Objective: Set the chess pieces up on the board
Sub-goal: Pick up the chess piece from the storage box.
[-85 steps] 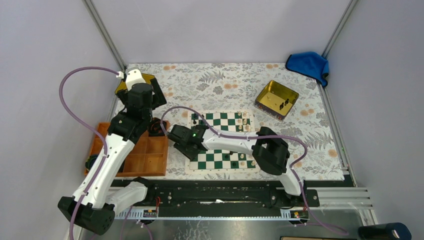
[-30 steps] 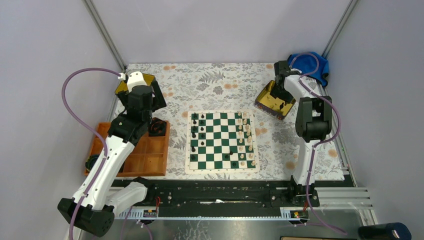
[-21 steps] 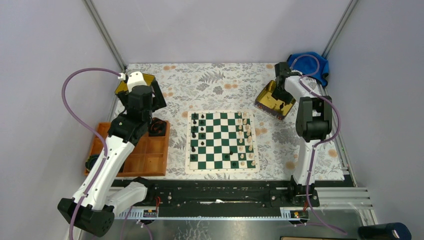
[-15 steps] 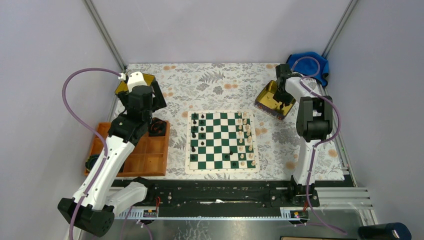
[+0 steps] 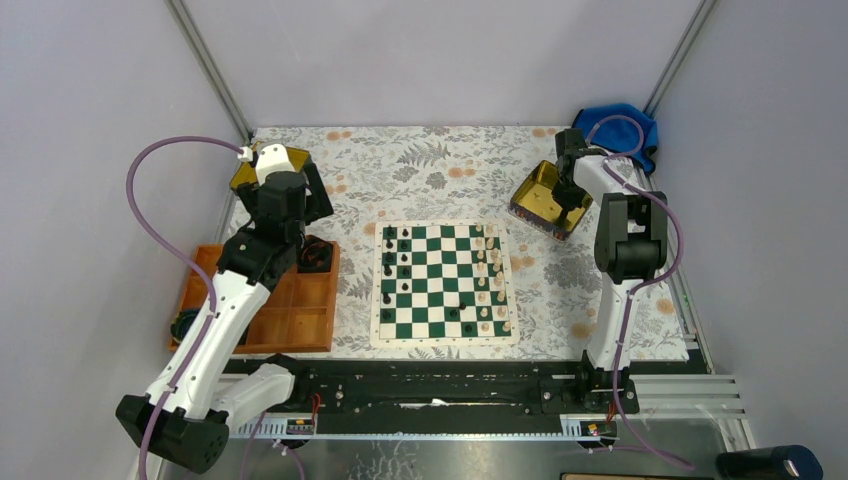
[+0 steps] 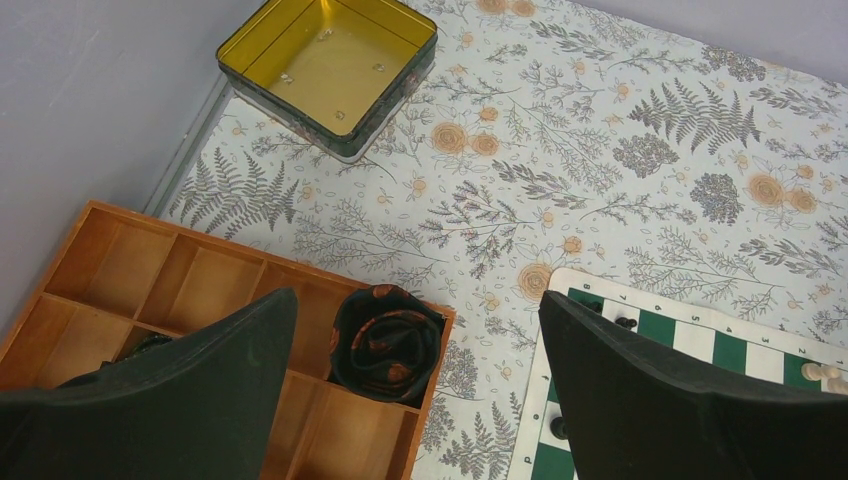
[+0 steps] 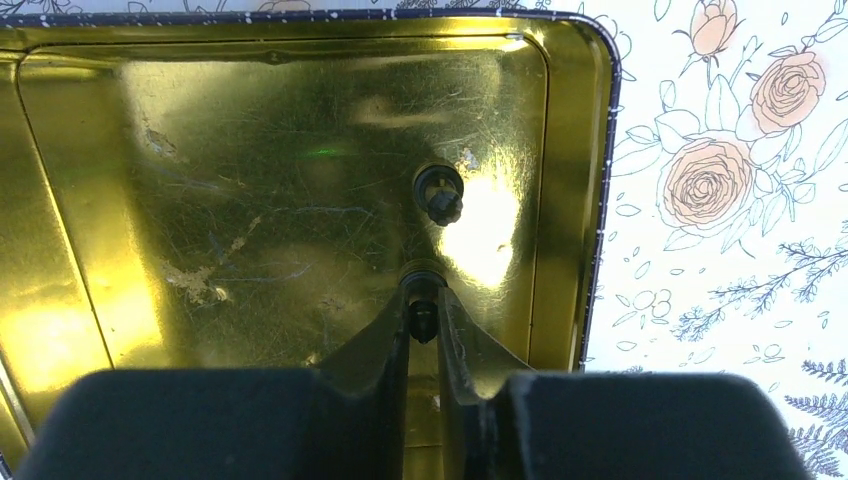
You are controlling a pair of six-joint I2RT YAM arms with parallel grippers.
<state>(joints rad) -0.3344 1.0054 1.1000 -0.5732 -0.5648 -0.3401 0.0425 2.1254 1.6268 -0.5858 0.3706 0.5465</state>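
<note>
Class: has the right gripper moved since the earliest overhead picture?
Yes. The right gripper has gone from over the board to inside the gold tin.

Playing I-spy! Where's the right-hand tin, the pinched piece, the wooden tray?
right-hand tin (image 7: 250,180), right wrist view, bare floor
pinched piece (image 7: 424,320), right wrist view, its head
wooden tray (image 6: 205,288), left wrist view, bare compartment

Flat square chess board (image 5: 444,283) — dark green and white checks, white border.
Tiny black chess pieces (image 7: 440,192); tiny cream chess pieces (image 5: 486,327).
Rectangular metal tin (image 7: 250,200) — bright gold inside, dark speckled rim.
Compartmented wooden tray (image 6: 190,285), orange-brown.
Worktop (image 6: 600,150) cloth: pale ground, printed with grey ferns and orange roses.
Crumpled cloth (image 5: 617,128), bright blue.
Right pincer (image 7: 424,312), matt black.
</note>
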